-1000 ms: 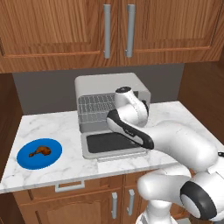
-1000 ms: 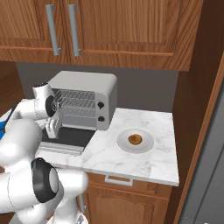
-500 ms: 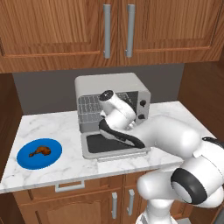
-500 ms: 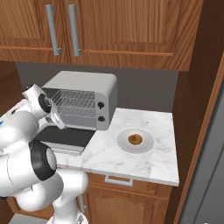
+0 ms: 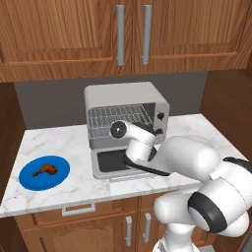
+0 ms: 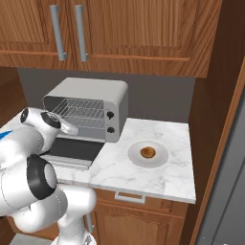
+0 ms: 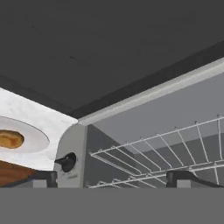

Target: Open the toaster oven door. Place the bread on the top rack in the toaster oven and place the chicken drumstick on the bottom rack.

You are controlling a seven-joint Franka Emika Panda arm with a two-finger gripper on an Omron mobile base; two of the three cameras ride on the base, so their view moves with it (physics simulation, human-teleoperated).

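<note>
Swung left across the toaster oven [image 5: 127, 115] since a second ago, hand [image 7: 111, 178] wide open and holding nothing, door [image 5: 118, 162] flat down, bread [image 6: 148, 152] on its white plate [image 6: 160, 160], drumstick [image 5: 44, 170] on the blue plate [image 5: 59, 179] on the surface [image 6: 158, 177].

The marble counter [image 6: 158, 172] carries the toaster oven [image 6: 91, 103], a blue plate [image 5: 44, 172] and a white plate [image 6: 148, 154].

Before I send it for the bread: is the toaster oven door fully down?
Open. The toaster oven door lies flat on the counter, glass up, and both wire racks show bare in the cavity.
</note>
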